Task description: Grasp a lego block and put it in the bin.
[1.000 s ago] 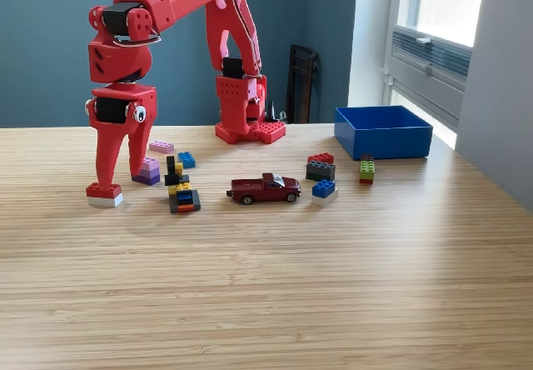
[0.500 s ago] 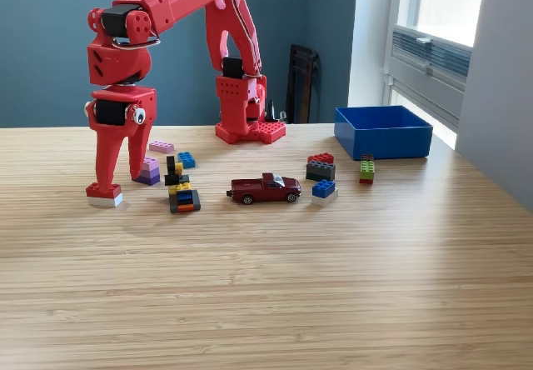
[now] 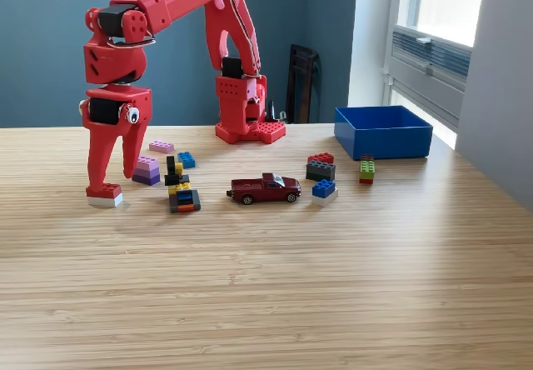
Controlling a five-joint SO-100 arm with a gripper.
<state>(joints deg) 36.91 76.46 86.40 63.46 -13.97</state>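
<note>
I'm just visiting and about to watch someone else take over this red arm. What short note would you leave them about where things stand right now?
Gripper: open, pointing down, one finger tip right at the red-and-white block on the exterior view's left; nothing held.
Bin: far on that view's right, no brick visible inside from this angle.
Other bricks lie mid-table around the toy car.
Done: nothing binned, as far as can be seen.
Left: close on a block, lift it, carry it across to the bin, release.

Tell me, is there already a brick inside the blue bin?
Cannot tell: only the bin's walls and rim show in the exterior view, while bricks lie on the table, including the red-and-white one under the gripper.
</note>
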